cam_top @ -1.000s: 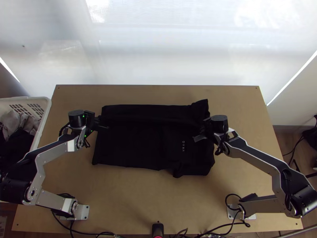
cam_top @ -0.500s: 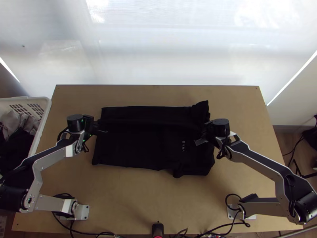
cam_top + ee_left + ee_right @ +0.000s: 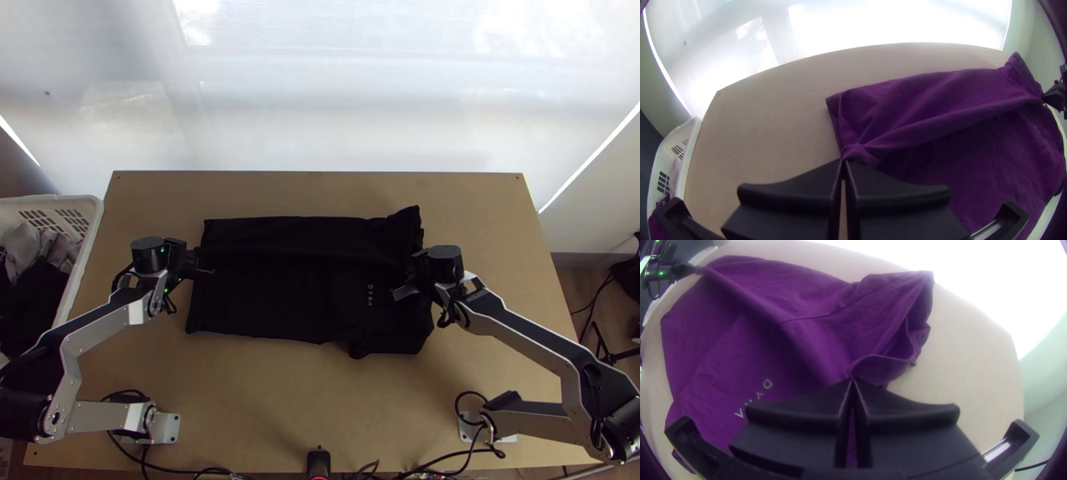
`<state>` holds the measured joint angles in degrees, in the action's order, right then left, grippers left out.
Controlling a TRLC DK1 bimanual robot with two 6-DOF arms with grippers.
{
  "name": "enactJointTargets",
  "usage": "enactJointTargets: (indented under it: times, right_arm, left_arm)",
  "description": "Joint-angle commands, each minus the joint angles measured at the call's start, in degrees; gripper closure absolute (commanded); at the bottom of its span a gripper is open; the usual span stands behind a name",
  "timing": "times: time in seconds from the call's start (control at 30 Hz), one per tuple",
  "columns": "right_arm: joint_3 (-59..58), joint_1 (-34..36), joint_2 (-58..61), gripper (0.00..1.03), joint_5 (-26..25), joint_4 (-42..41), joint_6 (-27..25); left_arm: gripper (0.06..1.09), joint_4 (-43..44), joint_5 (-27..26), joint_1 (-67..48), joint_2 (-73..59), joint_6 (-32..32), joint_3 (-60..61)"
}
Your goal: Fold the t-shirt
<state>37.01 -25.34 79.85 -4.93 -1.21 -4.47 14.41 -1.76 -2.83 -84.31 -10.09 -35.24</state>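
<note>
The t-shirt lies across the middle of the table, dark in the top view and purple in the wrist views, its far part folded over toward the near edge. My left gripper is at its left side; in the left wrist view the left gripper is shut on the fold's edge, where the cloth bunches. At the right side stands my right gripper; in the right wrist view the right gripper is shut on the same fold's edge, beside an open, rumpled end of cloth.
A white basket with clothes stands off the table's left edge. Bare wood borders the shirt on the far side, and more lies on the near side. Cables run along the near edge.
Both grippers have moved slightly toward the near edge. The shirt's folded far edge has shifted slightly nearer with them.
</note>
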Motion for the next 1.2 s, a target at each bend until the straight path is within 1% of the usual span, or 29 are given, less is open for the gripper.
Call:
enactJointTargets:
  times: [0.0,0.47,1.17]
  right_arm:
    - [0.5,-0.2,1.2,1.0,-0.1,-0.2,-0.2]
    - [-0.1,-0.3,-1.3,1.0,-0.1,0.3,-0.1]
    - [-1.3,-0.1,0.4,1.0,-0.1,0.2,-0.6]
  left_arm:
    - [1.05,-1.2,-0.6,-1.3,1.0,0.4,1.2]
    - [1.05,-3.3,-0.7,-1.6,5.7,0.3,4.0]
    - [1.05,-1.4,-0.7,0.0,2.0,-1.7,5.1]
